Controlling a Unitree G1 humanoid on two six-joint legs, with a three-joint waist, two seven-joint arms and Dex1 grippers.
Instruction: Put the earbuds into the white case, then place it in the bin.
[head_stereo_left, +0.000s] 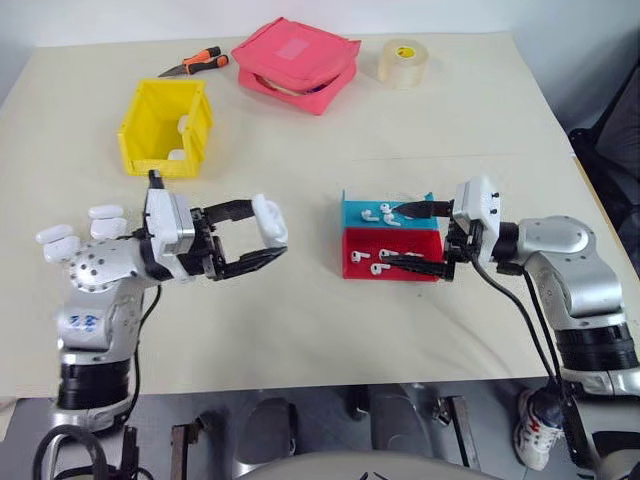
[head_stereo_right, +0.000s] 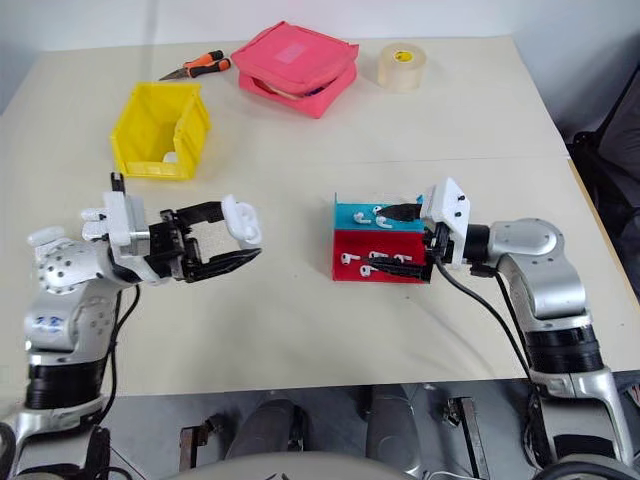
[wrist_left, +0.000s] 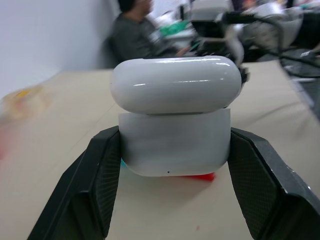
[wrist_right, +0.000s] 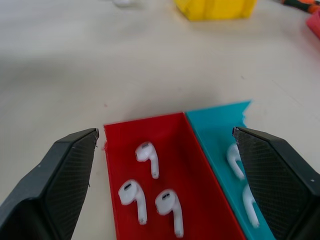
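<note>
- Holding the small glossy white case (wrist_left: 172, 125), lid hinged up, the left gripper (head_stereo_left: 262, 240) pinches it between both black fingers above the beige table (head_stereo_left: 330, 330), near the two trays.
- The right gripper (wrist_right: 165, 160) hangs wide apart and empty over the red tray (wrist_right: 150, 145) of tiny white earbuds (wrist_right: 147, 156), beside the blue tray (head_stereo_left: 385, 212).
- Step in hand, as I judge: fetching an earbud. Next: lower, pinch one stem, carry it to the case.
- The yellow plastic bin (head_stereo_left: 165, 125) waits well apart.

Premises appear to be a lab or office workspace: plain beige tabletop (head_stereo_left: 300, 330), tape roll (head_stereo_left: 404, 62), pliers (head_stereo_left: 195, 63), and a seated person (wrist_left: 132, 35) among cluttered desks behind.
</note>
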